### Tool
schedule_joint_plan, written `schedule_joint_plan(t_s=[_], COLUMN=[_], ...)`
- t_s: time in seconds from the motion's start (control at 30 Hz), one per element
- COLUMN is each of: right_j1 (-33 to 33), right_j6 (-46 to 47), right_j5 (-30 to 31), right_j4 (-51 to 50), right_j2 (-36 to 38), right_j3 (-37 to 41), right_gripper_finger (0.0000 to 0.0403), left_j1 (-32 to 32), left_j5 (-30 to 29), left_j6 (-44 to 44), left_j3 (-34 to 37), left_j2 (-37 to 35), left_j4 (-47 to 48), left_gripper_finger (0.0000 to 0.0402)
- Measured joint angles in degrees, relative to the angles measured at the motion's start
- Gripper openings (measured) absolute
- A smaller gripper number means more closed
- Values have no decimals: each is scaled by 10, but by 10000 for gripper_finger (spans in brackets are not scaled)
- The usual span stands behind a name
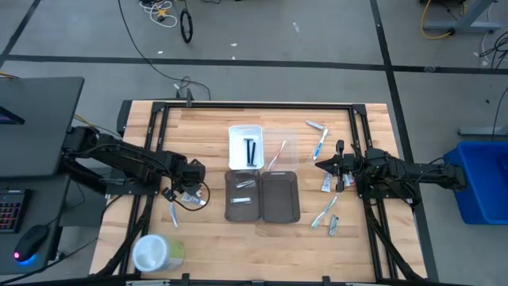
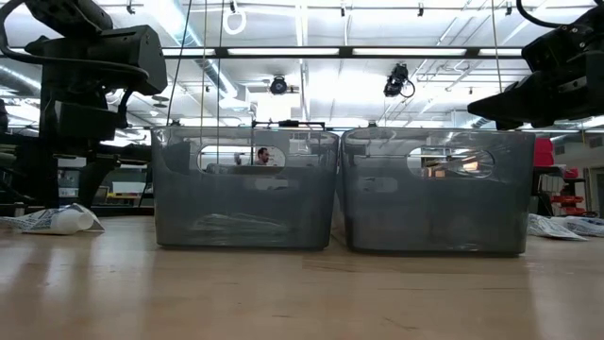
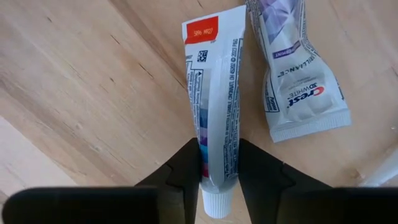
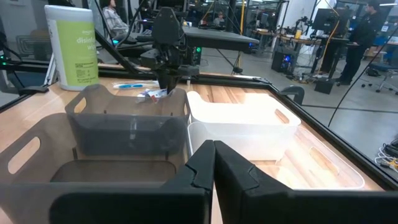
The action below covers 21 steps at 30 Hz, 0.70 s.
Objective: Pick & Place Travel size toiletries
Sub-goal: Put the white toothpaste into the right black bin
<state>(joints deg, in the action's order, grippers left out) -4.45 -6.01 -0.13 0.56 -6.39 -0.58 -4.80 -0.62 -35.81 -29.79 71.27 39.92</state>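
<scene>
your left gripper pinches a white tube near its cap, low in the left wrist frame; a second tube lies beside it. from above you only see that gripper left of the grey trays. your right gripper, closed and empty, hovers right of centre.

Both arms were matte black, built of chunky jointed segments with dark cables running alongside. Each gripper ended in two smooth, black, wedge-shaped fingers.
</scene>
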Motion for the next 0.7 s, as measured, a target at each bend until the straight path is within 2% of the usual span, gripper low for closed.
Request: schedule_joint_plan(t_s=[0.7], right_j1=[0], right_j6=[0], right_j5=[0], right_j4=[0], right_j2=[0], right_j3=[0], right_gripper_finger=[13], left_j1=[0], left_j5=[0], left_j6=[0], left_j3=[-19], left_j2=[0], left_j4=[12], left_gripper_finger=[93])
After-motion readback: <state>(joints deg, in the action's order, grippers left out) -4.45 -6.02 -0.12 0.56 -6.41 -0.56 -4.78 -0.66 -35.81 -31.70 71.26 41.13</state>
